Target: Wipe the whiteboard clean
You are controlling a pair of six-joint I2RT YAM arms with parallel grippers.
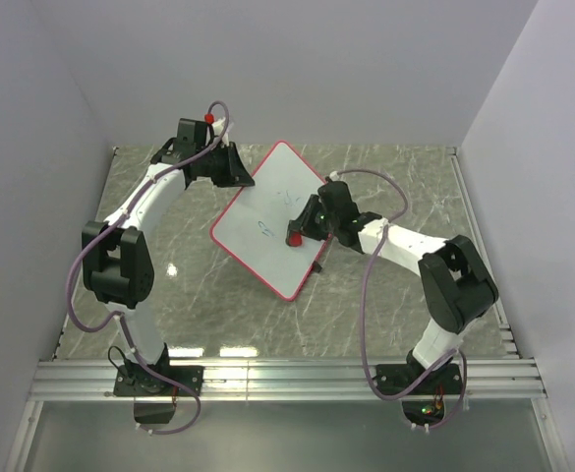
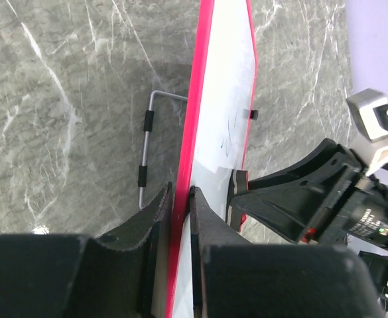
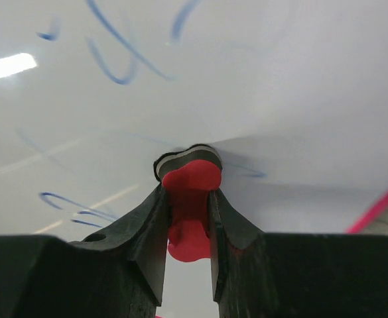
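Whiteboard (image 1: 258, 221) erasing in progress, so here's how it sits. Starting at the right gripper (image 3: 187, 193): its black jaws are clamped on the waist of a small red eraser (image 3: 192, 175), a glossy bow-shaped bit of plastic with a dark felt pad on the end, and that pad is pressed flat to the white face. Blue scribbles (image 3: 114, 63) lie just past the pad, up and to the left in the wrist view; from above they're farther out and toward the left arm's side, so I'd guess the next strokes want to push that way. The left gripper (image 2: 180, 195) is pinched shut on the board's thin red frame at its far-left edge, holding it steady. The board is propped at a tilt on a bent wire stand (image 2: 145, 142) with black sleeves, in the middle of the grey marbled table (image 1: 385, 305), sitting diamond-wise to the arms. With that tilt, I can't say for sure which side is the long one. Surface looks smooth and shiny, so the pad should glide.
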